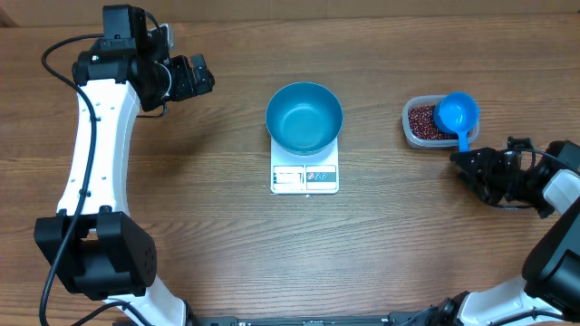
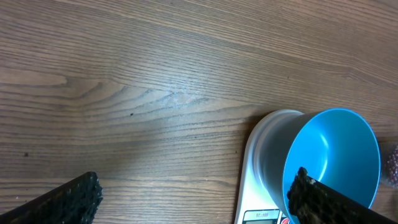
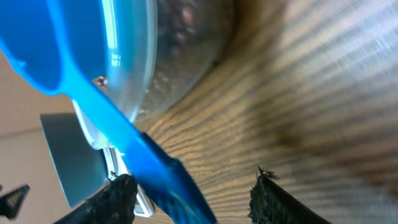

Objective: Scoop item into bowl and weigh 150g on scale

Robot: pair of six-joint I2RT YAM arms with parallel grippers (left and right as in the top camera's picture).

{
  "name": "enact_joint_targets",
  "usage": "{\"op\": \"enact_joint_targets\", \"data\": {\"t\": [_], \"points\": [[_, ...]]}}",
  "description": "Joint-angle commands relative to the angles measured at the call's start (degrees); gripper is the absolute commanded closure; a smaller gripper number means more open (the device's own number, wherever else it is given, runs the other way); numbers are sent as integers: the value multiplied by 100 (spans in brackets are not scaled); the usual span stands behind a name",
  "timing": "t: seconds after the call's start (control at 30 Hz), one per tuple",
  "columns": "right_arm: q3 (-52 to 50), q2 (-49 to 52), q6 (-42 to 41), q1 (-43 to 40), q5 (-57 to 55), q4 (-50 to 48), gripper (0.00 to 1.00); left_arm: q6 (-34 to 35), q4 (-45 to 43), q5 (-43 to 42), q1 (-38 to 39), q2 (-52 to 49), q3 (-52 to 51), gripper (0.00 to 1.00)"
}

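The blue bowl [image 1: 304, 118] stands empty on the white scale [image 1: 304, 174] at the table's middle; the left wrist view shows the same bowl [image 2: 336, 149] and scale [image 2: 261, 168] at lower right. Dark red-brown beans [image 1: 420, 119] fill a clear tub [image 1: 410, 131] at the right. A blue scoop [image 1: 456, 112] rests on the tub, handle toward me. My right gripper [image 1: 462, 165] [image 3: 193, 196] is open with the scoop handle [image 3: 165, 177] between its fingers, close to the left finger [image 3: 118, 196]. My left gripper [image 1: 198, 77] [image 2: 193, 205] hangs wide open and empty at the far left.
Bare wooden table [image 1: 217, 226] surrounds the scale and the tub. The left arm's white link [image 1: 91, 154] runs down the left side. The right arm's body [image 1: 553, 190] sits at the right edge.
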State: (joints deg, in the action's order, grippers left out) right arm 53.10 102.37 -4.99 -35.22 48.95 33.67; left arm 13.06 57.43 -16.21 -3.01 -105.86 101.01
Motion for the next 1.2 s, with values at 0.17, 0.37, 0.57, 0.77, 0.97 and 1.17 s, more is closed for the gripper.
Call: {"op": "enact_joint_targets", "data": {"t": [0.17,0.37,0.57,0.77,0.97,1.17], "points": [[-17,-175,35,-17,538,-369,75,-149,-4,33,13,173,116,0],[33,-177,35,-17,535,-339,79,-149,-4,33,13,173,116,0],[404,-330,59,-13,428,127,85,-151,-4,33,13,173,116,0],[1040,-688,350,289,-531,1067,92,-151,-4,33,13,173,116,1],[1790,-765,538,916,-1834,1928,93,-151,-4,33,13,173,116,1],[2728,-765,1530,1681,-3010,2597,96,-149,-4,33,13,173,116,0]]}}
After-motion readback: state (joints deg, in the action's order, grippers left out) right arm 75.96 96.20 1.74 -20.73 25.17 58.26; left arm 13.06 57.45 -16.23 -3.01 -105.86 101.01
